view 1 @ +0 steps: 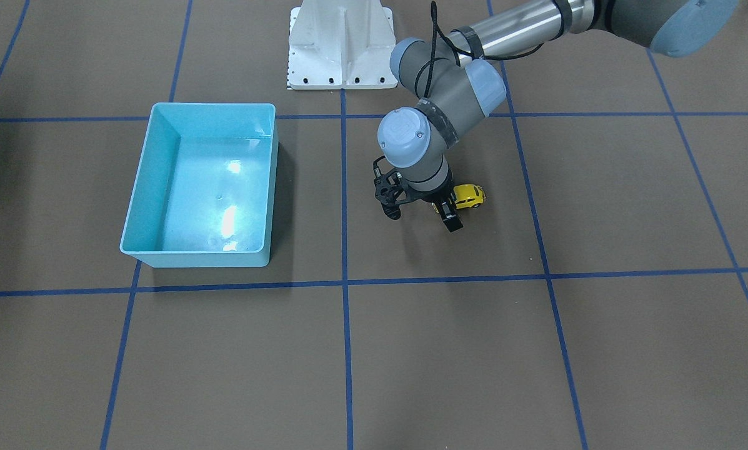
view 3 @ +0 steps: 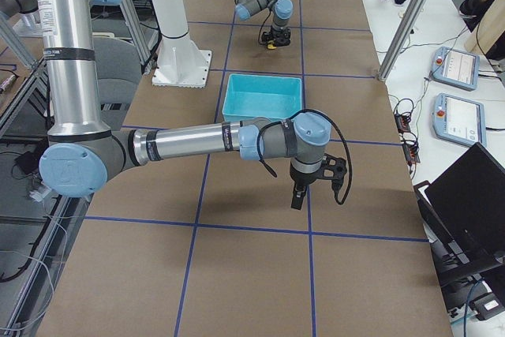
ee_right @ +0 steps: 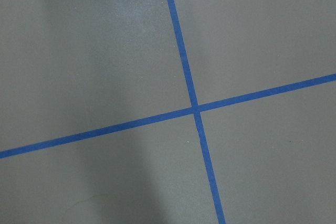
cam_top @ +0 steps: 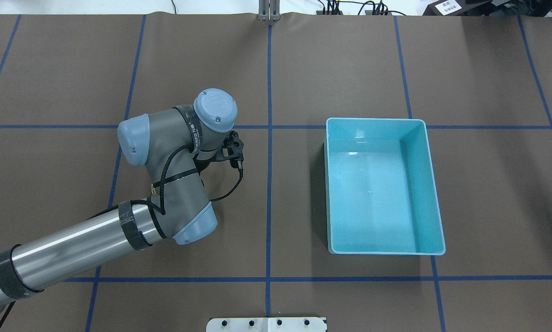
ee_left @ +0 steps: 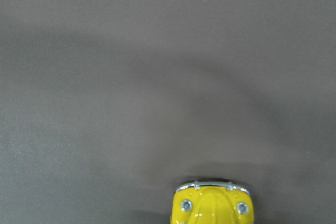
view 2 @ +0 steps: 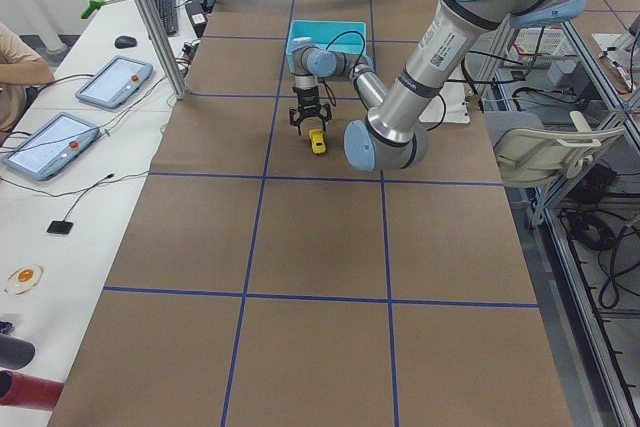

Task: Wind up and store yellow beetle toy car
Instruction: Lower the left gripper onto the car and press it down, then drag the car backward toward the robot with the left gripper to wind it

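Exterior front-facing view: the toy car (view 1: 470,195) is seen on the counter (view 1: 598,344) at the left gripper (view 1: 447,216), whose jaws are apart, not clamped, and, judged light and slick, is best pinched across its sides.

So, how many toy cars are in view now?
1. The yellow beetle toy car stands on the brown table, partly hidden under the left arm, apart from the light blue bin, which holds none.

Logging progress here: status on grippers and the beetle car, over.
Left gripper open over yellow beetle toy car on table. Right gripper off aside, state unreadable. Nothing between car and blue bin.
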{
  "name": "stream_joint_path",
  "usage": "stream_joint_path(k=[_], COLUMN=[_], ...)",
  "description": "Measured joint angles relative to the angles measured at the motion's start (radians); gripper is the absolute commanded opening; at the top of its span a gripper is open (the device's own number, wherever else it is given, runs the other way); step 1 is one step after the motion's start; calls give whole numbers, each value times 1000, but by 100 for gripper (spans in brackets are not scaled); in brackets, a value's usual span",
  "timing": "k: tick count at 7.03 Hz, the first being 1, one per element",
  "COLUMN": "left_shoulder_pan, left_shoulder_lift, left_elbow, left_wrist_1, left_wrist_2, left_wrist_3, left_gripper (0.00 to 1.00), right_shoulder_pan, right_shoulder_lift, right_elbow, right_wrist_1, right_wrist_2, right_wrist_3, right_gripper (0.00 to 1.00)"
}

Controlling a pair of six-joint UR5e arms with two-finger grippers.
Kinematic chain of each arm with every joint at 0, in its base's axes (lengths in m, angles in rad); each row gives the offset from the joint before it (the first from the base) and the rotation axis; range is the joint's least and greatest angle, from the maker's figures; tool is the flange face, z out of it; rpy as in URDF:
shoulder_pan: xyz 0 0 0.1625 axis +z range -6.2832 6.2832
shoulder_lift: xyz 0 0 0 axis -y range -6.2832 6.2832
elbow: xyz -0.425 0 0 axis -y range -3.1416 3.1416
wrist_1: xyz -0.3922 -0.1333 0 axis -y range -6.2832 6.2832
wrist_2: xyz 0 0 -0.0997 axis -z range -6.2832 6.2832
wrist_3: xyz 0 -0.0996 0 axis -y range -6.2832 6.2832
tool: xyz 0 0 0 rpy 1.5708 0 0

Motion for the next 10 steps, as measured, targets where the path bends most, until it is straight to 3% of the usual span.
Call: stream_joint_path(k=[1, 3, 5, 7, 10], left_shoulder_pan=[0, 2, 6, 5, -40], left_shoulder_lift=[0, 1, -2, -2, 15], left_elbow=[5, 11, 19, -1, -114], left_wrist_1=[-8, -13, -10, -2, 67], left_wrist_2=[-17, -29, -32, -35, -33], left_wrist_3=[0, -1, -6, -1, 28], left_gripper=[81, 27, 0, 0, 0], right_shoulder_pan=[0, 0, 0, 0, 0], right_shoulder_lift=[0, 0, 0, 0, 0], right_elbow=[0, 0, 0, 0, 0], right_wrist_1=[0, 0, 0, 0, 0], right_wrist_2=[1, 2, 2, 1, 0], right_wrist_3=[0, 0, 0, 0, 0], right_gripper=[100, 100, 100, 100, 100])
